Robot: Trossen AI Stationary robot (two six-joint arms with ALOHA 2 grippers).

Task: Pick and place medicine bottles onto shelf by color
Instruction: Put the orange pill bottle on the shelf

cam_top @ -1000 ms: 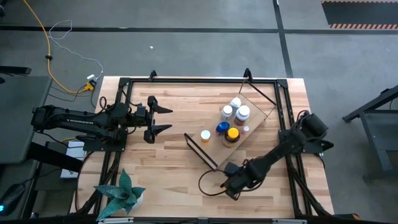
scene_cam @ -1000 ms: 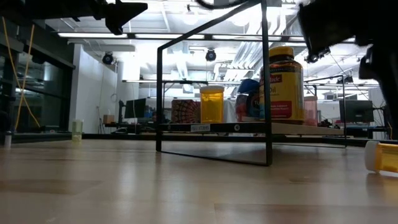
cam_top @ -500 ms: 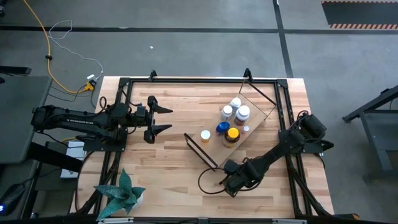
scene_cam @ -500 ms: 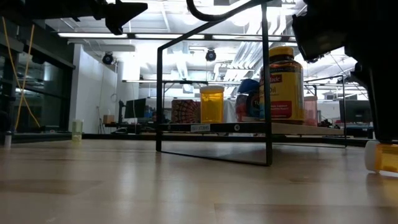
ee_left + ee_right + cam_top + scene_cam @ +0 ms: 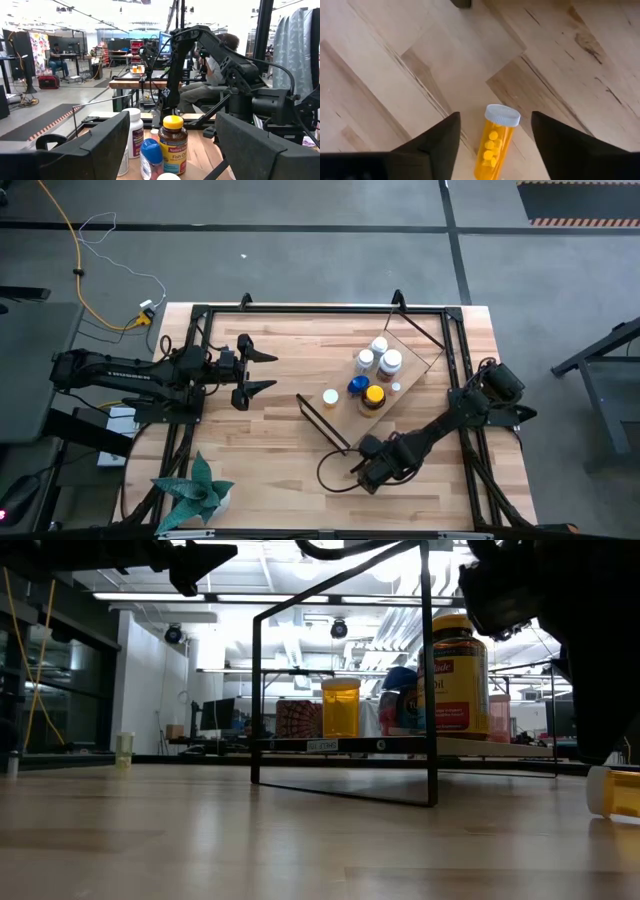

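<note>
**Right gripper poised over a fallen orange vial; shelf partly stocked**

The right gripper (image 5: 366,477) is low over the table (image 5: 270,450), just off the near corner of the shelf (image 5: 405,385). Its fingers (image 5: 427,145) stand apart and clasp nothing. Between them, lying on its side on the bare wood, is a small orange bottle (image 5: 492,142) with a white cap, yellow pills visible through its wall. The fingers flank it on either side without touching it. From table height the same bottle (image 5: 615,792) lies beneath the dark bulk of the right arm.

Beyond that gripper, on the shelf board, stand the other medicine bottles: three white ones (image 5: 378,357) grouped at the far end, a blue-capped bottle (image 5: 357,387) and an amber bottle with a yellow cap (image 5: 373,397) side by side nearer, and a small yellow-bodied bottle (image 5: 330,397) set apart towards the shelf's open side.

The left gripper (image 5: 262,372) waits above the table, well apart from the shelf, its fingers spread wide and empty, pointing towards the bottles.
</note>
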